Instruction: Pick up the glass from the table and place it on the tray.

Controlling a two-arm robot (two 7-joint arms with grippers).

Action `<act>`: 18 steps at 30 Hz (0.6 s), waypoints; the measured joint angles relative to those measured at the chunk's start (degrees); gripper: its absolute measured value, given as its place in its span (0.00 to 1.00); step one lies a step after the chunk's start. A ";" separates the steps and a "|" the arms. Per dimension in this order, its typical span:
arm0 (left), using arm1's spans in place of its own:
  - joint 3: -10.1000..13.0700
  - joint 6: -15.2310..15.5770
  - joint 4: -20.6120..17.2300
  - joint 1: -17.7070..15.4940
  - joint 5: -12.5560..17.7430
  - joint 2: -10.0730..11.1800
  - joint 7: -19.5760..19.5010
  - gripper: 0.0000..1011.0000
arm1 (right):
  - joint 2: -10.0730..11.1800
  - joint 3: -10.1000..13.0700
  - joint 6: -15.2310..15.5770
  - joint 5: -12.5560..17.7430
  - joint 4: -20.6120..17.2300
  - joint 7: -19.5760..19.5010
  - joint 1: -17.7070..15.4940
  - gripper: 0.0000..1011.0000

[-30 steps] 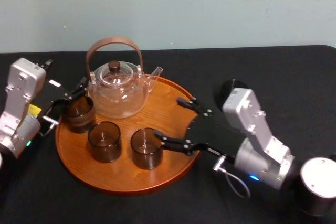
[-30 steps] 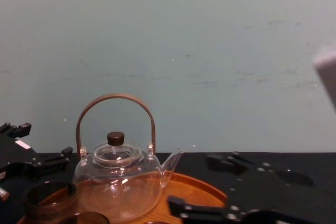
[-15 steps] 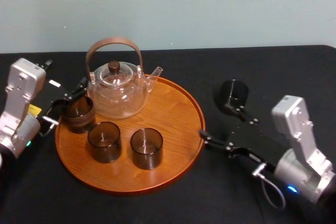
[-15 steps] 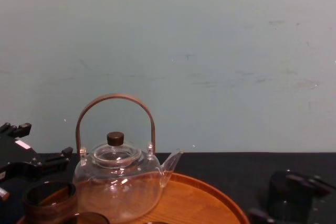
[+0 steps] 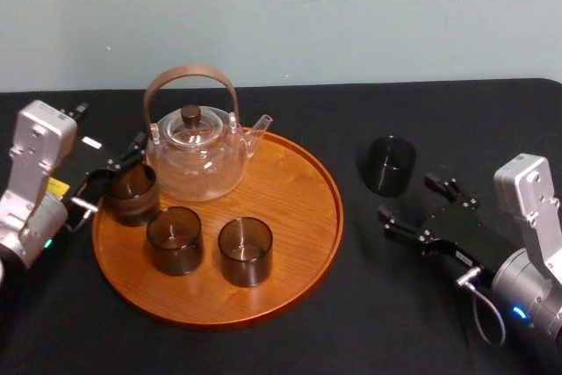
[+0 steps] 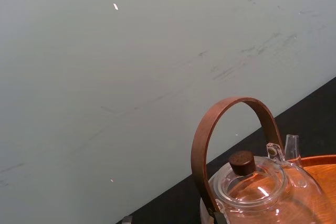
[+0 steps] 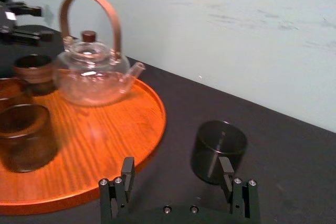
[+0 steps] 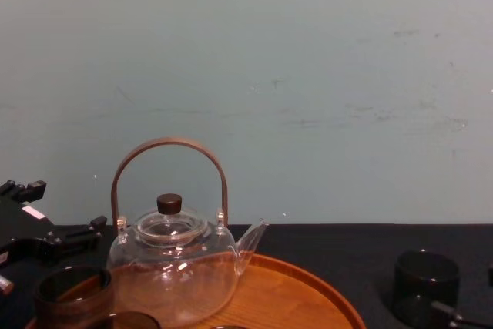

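A dark glass [image 5: 387,164] stands upright on the black table [image 5: 351,322], right of the round wooden tray [image 5: 290,191]. My right gripper [image 5: 408,198] hovers open just in front of it, with nothing held. In the right wrist view the glass [image 7: 218,150] stands just beyond one finger [image 7: 227,170] of the right gripper [image 7: 176,171], not between the two. Three smoky glasses [image 5: 244,250] and a glass teapot [image 5: 195,151] are on the tray. My left gripper [image 5: 110,125] stays open and empty at the tray's far left, behind one glass [image 5: 132,191].
The teapot's tall brown handle [image 8: 169,175] rises over the tray's back half. A pale wall [image 8: 308,75] closes off the table's far edge. Bare black cloth lies between the tray's right rim and the dark glass [image 8: 426,287].
My right gripper pulled back from over the tray, where it was beside the front right glass, and moved right to the dark glass on the table. The left arm has not moved.
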 joint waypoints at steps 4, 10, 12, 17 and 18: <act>0.00 0.00 0.00 0.00 0.00 0.00 0.00 0.99 | -0.75 0.85 1.18 -0.42 1.42 -0.38 1.00 0.99; 0.00 0.00 0.00 0.00 0.00 0.00 0.00 0.99 | -1.85 1.35 2.22 -0.22 4.33 0.28 3.56 0.99; 0.00 0.00 0.00 0.00 0.00 0.00 0.00 0.99 | -2.07 1.35 2.44 -0.17 5.06 0.47 4.28 0.99; 0.00 0.00 0.00 0.00 0.00 0.00 0.00 0.99 | -2.72 0.72 3.17 -0.23 8.18 1.29 7.51 0.99; 0.00 0.00 0.00 0.00 0.00 0.00 0.00 0.99 | -2.82 0.62 3.27 -0.27 8.72 1.36 8.01 0.99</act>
